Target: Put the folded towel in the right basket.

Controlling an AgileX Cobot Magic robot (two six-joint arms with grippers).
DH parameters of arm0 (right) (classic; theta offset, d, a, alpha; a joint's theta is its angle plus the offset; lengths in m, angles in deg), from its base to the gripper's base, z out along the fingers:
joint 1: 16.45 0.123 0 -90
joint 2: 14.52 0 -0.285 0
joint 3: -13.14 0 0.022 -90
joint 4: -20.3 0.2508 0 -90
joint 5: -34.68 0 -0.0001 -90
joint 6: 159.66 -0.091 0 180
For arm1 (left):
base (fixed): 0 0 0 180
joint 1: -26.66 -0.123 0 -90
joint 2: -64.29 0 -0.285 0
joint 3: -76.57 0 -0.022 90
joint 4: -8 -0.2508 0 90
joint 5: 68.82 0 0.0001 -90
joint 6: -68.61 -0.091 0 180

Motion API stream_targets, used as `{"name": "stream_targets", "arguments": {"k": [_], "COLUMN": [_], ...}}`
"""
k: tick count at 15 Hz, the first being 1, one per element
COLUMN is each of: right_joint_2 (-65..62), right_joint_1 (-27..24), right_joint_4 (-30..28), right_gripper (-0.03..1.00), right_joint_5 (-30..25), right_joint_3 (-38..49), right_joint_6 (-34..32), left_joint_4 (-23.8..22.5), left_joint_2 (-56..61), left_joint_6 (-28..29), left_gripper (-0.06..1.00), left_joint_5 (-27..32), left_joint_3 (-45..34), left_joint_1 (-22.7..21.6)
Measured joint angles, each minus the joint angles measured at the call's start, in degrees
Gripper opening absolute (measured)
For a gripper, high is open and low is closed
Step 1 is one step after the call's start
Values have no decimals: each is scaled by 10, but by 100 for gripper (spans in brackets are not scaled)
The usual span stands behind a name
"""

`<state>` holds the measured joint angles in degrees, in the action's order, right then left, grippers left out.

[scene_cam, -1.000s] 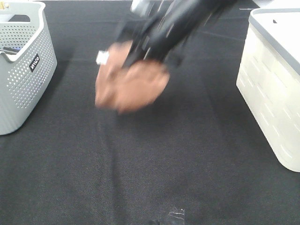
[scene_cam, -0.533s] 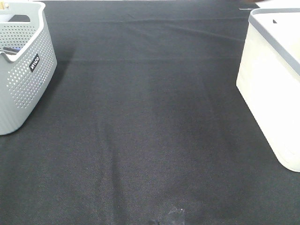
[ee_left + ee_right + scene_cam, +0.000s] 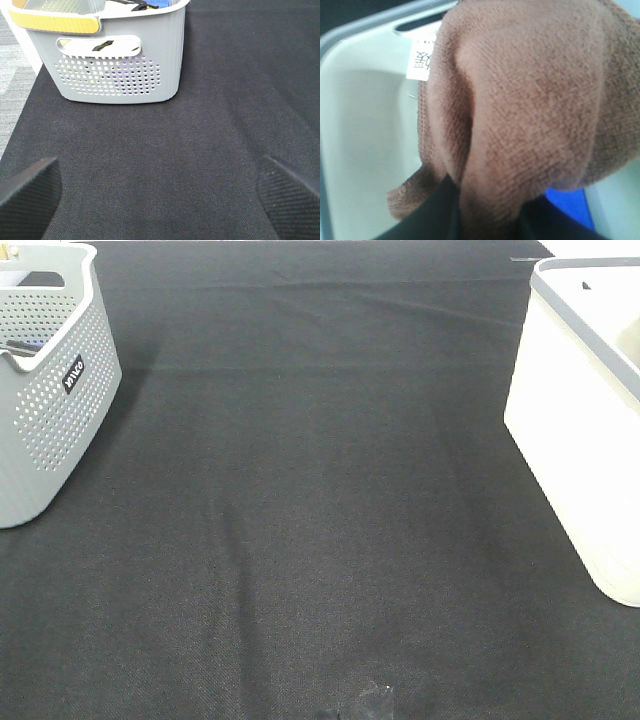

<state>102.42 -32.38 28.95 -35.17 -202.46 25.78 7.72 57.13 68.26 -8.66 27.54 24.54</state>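
The folded brown towel (image 3: pixel 520 110) fills the right wrist view, with a white label at its edge. My right gripper (image 3: pixel 485 210) is shut on it and holds it over the inside of the cream right basket (image 3: pixel 365 125). That basket shows at the right edge of the high view (image 3: pixel 580 440). Neither arm nor the towel shows in the high view. My left gripper (image 3: pixel 160 195) is open and empty above the black cloth, its fingertips (image 3: pixel 27 192) wide apart, facing the grey left basket (image 3: pixel 117 75).
The grey perforated left basket (image 3: pixel 45 380) stands at the far left with items inside. A black cloth (image 3: pixel 320 520) covers the table between the two baskets. A blue object (image 3: pixel 567 205) shows beneath the towel in the right basket.
One second ago the right arm carried the towel over the table's middle. It has since left the high view and now holds the towel over the right basket.
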Motion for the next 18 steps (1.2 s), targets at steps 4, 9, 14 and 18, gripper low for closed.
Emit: {"name": "stream_targets", "arguments": {"k": [4, 9, 14, 18], "right_joint_2": [36, 29, -39, -163], "right_joint_1": [0, 14, 150, 202], "right_joint_4": [-9, -24, -145, -149], "right_gripper": [76, 97, 97, 97], "right_joint_5": [0, 0, 0, 1], "right_joint_3": [0, 0, 10, 129], "right_joint_6": [-32, -36, -104, -127], "left_joint_4": [0, 0, 0, 0], "left_joint_2": [0, 0, 0, 0], "left_joint_6": [0, 0, 0, 0], "left_gripper": [99, 99, 99, 99], "left_joint_5": [0, 0, 0, 0], "left_joint_3": [0, 0, 0, 0], "left_joint_1": [0, 0, 0, 0]}}
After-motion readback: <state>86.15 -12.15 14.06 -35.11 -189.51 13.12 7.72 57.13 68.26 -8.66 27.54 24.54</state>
